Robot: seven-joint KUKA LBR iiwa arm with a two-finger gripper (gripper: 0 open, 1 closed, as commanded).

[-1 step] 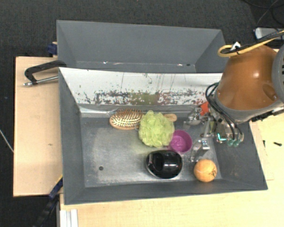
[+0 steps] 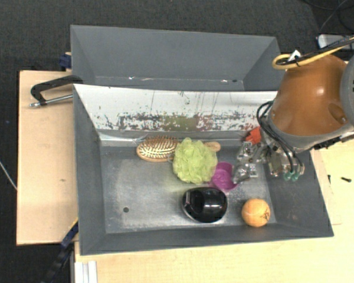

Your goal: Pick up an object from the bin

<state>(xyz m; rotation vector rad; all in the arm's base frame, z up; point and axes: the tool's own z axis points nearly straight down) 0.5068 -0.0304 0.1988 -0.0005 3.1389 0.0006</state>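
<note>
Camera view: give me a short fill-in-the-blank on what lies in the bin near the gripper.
1. The small thing between the gripper and the green sponge is ____ in colour.
2. The wooden hairbrush lies on the sponge's ____ side in the view.
3. The rounded object left of the orange ball is ____.
Missing words: purple; left; black.

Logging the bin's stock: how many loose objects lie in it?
6: hairbrush and green puff at the back, purple piece beside the gripper, red-orange thing partly hidden behind it, black lump and orange ball in front. The arm may hide more.
</note>
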